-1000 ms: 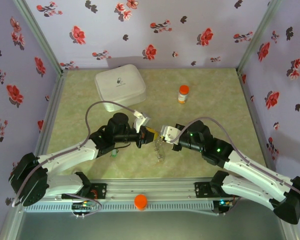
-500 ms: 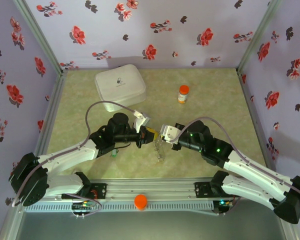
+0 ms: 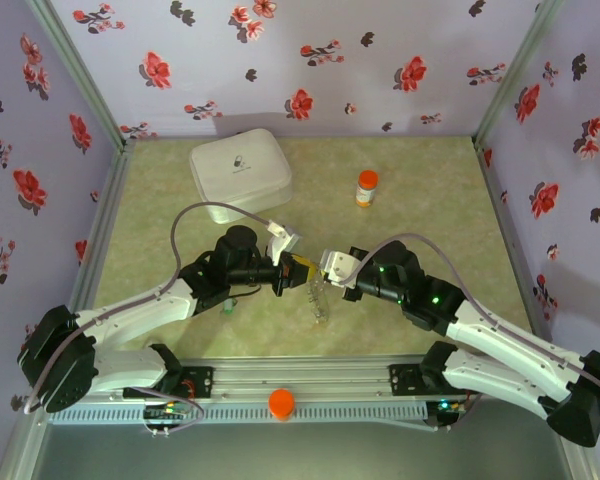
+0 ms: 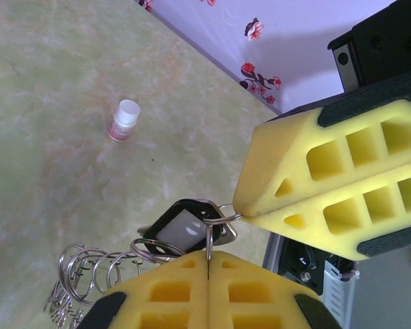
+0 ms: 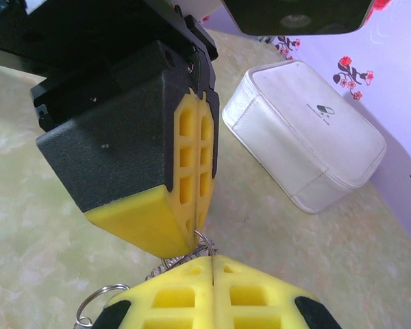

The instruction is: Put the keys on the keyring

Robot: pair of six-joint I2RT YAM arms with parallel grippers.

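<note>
1. Left gripper (image 4: 209,266) is clamped shut on the thin wire of the keyring (image 4: 218,218), held above the table (image 4: 68,171). The right gripper (image 4: 238,210), also shut, pinches the same loop from the other side. Foam pads likely get little purchase on such thin wire, so any tug apart could slip it free.
2. Black-headed key (image 4: 185,225) sits against that loop; I cannot tell whether it is threaded. Releasing too early could drop it.
3. Green-headed key (image 3: 227,308) lies on the table, apart from the grip. Fetching it means one gripper letting go, and the keyring may then sag or fall.

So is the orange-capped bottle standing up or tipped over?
Standing up: the bottle rests on its base, with its orange cap on top.
</note>
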